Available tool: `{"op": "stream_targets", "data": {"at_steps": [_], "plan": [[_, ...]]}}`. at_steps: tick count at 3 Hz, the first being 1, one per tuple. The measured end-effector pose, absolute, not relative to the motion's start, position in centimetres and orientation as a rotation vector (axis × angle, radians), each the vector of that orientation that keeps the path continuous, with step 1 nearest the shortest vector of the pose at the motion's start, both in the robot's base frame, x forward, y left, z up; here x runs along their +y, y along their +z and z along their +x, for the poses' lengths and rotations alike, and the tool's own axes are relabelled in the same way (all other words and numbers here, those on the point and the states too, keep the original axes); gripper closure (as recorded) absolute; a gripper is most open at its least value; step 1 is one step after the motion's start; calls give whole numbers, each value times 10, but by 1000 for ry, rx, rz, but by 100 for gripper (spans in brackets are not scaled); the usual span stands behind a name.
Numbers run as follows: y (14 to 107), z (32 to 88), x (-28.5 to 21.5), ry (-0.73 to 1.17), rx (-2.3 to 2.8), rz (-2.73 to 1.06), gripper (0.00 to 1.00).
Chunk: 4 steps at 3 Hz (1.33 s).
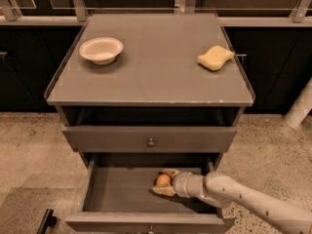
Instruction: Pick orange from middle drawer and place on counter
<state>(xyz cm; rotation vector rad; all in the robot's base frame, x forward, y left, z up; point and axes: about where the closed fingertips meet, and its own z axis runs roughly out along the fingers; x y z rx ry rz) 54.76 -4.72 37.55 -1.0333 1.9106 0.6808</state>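
The orange (163, 180) lies on the grey floor of the open middle drawer (119, 191), right of its centre. My gripper (160, 181) reaches into the drawer from the right. Its two tan fingers (169, 172) sit on either side of the orange and are still closing, not yet shut on the orange, which rests low in the drawer. The counter (161, 62) is the grey cabinet top above.
A white bowl (101, 49) stands at the counter's back left and a pale yellow sponge (215, 57) at its right. A closed knobbed drawer front (148, 139) overhangs the open drawer. My white arm (243, 199) crosses the drawer's right front corner. Speckled floor surrounds the cabinet.
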Motion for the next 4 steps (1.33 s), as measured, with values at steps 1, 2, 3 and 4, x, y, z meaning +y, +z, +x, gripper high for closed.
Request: {"op": "stream_targets", "data": {"at_steps": [1, 2, 3, 4], "plan": [[376, 548, -47, 681, 1911, -1033, 65], [376, 548, -47, 681, 1910, -1033, 89], [400, 545, -52, 745, 1840, -1001, 100], [446, 536, -68, 756, 1722, -953, 100]]}}
